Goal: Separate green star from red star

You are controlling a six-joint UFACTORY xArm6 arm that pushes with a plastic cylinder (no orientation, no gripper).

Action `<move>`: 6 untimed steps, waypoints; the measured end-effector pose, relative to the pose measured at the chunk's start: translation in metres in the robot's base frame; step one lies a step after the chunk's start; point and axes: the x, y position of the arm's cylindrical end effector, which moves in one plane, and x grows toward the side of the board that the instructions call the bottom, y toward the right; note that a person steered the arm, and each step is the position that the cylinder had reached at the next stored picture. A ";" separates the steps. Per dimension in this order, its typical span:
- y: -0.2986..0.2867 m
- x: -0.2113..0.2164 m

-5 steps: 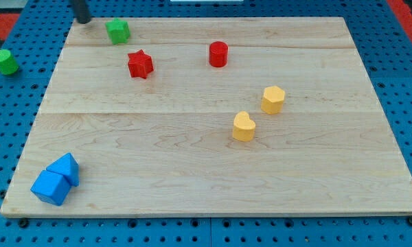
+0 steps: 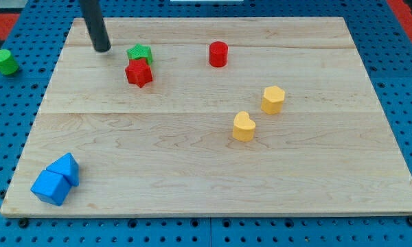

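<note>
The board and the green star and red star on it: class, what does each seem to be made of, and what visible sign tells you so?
The board looks like pale, matt wood: grain lines and plank seams run across it. The green star and red star, pressed together, look like moulded plastic or painted wood; their flat, even colour leaves that open. My tip stands at the view's left of the green star.

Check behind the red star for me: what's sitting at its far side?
The green star sits right behind the red star, apparently touching it. Its lower edge is covered by the red one. My tip stands to the view's left of the green star, apart.
</note>
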 end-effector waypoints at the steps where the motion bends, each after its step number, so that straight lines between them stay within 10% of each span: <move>1: 0.031 0.014; 4: 0.105 0.014; 6: 0.056 0.035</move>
